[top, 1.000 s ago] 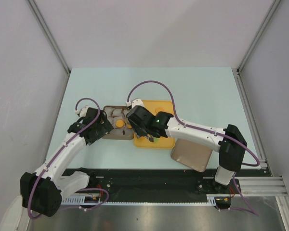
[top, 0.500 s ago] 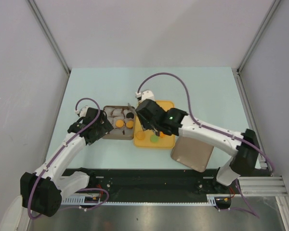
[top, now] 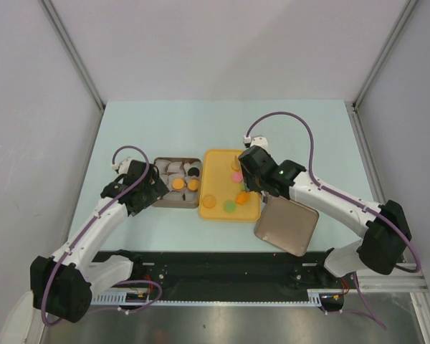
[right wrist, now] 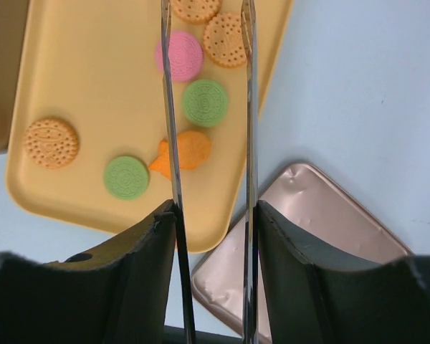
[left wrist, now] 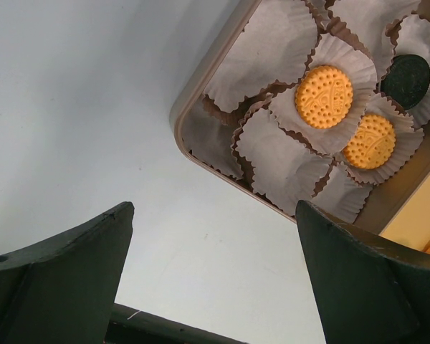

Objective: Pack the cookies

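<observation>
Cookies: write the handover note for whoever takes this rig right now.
Left gripper: jaws open, empty, beside a corner of the tin.
Right gripper: shut on tongs above the yellow tray.
Done: two orange cookies and one black cookie sit in paper cups in the tin.
Left: seven cookies on the tray; lid lies off, beside the tray.

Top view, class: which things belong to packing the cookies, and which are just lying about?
Job in hand: cookies, tray, tin, paper cups, tongs in the right gripper.
Lying about: lid, probably not needed yet.
</observation>
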{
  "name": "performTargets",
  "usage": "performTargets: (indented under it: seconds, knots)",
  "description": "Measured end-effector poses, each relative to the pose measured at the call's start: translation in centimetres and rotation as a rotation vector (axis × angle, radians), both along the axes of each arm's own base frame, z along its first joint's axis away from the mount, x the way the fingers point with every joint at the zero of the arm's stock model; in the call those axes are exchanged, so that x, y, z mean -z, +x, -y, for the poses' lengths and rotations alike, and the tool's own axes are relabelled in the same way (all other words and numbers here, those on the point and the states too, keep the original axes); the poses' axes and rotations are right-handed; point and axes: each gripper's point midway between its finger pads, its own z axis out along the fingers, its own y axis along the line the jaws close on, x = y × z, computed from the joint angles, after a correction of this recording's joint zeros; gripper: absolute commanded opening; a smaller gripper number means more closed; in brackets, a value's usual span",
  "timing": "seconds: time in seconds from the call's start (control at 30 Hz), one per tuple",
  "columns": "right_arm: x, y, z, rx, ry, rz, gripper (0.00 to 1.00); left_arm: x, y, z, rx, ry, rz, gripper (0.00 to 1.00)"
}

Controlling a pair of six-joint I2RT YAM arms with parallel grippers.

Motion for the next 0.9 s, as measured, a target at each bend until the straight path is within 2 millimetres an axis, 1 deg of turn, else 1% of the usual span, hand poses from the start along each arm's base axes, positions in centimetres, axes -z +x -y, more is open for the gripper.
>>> performTargets:
  seconds: [0.1, 0.3, 0.5, 0.7, 0.9]
  knots:
    - [1.0, 0.3, 0.4, 0.014, -0.012, -0.026, 0.51, 0.0, 0.0, 0.0, 0.000, 0.000, -0.001, 1.00]
    - [1.9, 0.6, 1.0, 0.032, -0.013, -0.045, 0.51, 0.0, 0.0, 0.0, 0.000, 0.001, -0.001, 1.00]
    - [3.1, 0.2, 1.5, 0.036, -0.027, -0.070, 0.51, 0.2, 0.1, 0.0, 0.000, 0.001, -0.005, 1.00]
    - [4.4, -0.4, 1.7, 0.035, -0.030, -0.101, 0.51, 0.2, 0.1, 0.1, 0.001, 0.000, -0.003, 1.00]
    - [5.5, -0.4, 1.7, 0.039, -0.033, -0.120, 0.50, 0.2, 0.1, 0.1, 0.001, 0.000, -0.003, 1.00]
